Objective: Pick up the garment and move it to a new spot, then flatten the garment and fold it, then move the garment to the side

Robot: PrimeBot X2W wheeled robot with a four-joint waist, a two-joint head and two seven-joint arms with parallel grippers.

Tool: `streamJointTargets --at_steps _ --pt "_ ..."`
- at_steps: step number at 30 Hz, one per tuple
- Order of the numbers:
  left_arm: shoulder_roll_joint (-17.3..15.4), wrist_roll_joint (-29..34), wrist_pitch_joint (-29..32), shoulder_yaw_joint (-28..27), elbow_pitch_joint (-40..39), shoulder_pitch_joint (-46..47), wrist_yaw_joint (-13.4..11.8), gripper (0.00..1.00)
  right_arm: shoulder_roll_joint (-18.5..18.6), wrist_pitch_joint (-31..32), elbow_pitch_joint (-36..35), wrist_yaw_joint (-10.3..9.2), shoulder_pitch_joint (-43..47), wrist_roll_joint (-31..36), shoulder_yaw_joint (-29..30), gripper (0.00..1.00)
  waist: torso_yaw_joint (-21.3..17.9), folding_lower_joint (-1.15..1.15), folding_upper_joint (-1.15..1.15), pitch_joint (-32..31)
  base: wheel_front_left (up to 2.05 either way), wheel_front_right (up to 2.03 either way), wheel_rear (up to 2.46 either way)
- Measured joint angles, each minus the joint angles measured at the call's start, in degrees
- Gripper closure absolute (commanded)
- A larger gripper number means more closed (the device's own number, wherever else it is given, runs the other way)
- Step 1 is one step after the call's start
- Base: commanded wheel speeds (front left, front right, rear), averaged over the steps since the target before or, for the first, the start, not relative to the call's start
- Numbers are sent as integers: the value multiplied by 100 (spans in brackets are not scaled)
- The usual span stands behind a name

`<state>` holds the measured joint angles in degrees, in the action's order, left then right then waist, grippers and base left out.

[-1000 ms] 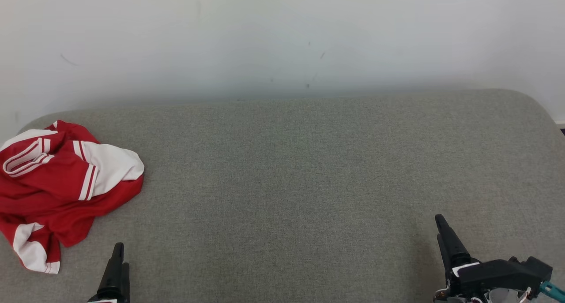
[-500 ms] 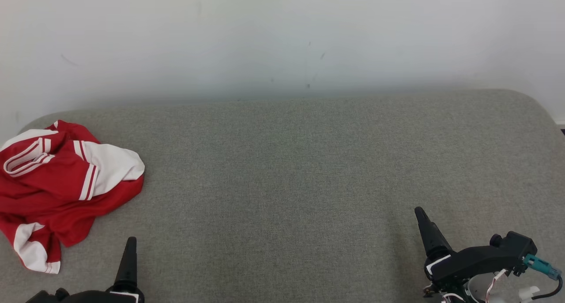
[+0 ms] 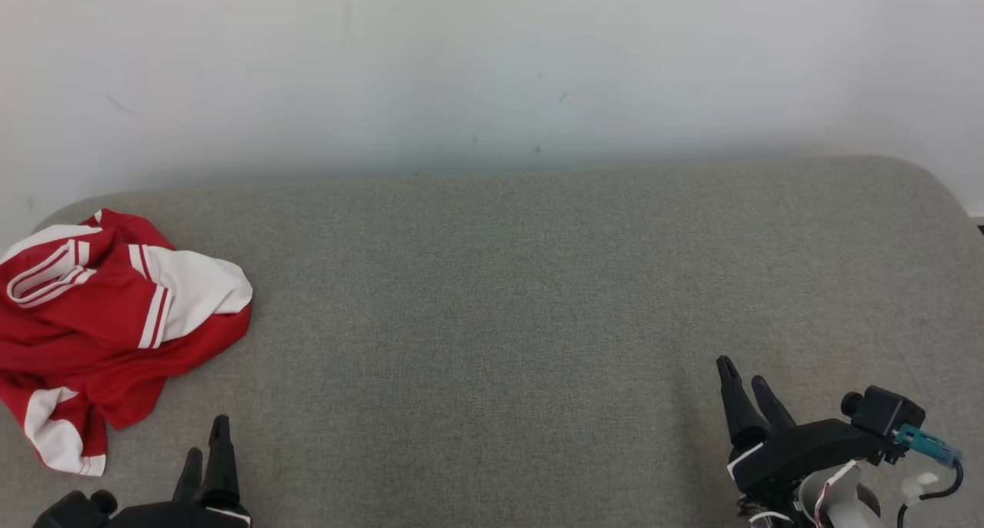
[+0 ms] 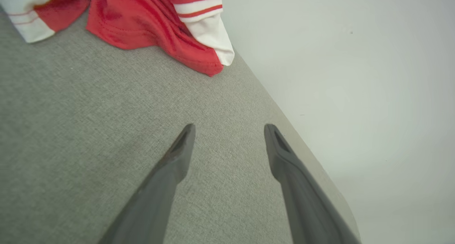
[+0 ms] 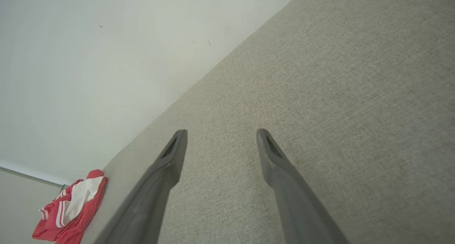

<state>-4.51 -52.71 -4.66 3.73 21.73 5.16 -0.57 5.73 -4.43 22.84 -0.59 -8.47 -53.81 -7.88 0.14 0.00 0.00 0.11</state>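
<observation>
1. Head view: a pale wall (image 3: 492, 67) stood across the twelve o'clock half, behind a grey upholstered surface (image 3: 492, 282) that spread below it.
2. The red-and-white garment (image 3: 108, 320) lay crumpled at nine o'clock on that surface, close to its left edge, with nothing touching it.
3. The left tool (image 3: 206, 437) sat at seven o'clock, near the garment but apart from it, jaws wide and empty.
4. The right tool (image 3: 740, 370) sat at five o'clock, well apart from the garment, likewise wide and empty.
5. Likely risk: the heap was layered, so a pinch might catch only a sleeve or one ply, leaving the rest to trail or twist on lifting.
6. Because the garment lay by the edge, a clumsy nudge could, I judged, push it off.
7. Fingers driven too low could snag the upholstery instead of the cloth.
</observation>
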Motion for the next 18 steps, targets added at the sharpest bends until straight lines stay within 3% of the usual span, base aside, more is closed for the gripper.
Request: streamJointTargets --at_steps 18 --pt "19 1716 -281 66 178 137 -247 0 73 -368 446 -245 -331 1365 -335 0 6 0 0 -2 0 0 0"
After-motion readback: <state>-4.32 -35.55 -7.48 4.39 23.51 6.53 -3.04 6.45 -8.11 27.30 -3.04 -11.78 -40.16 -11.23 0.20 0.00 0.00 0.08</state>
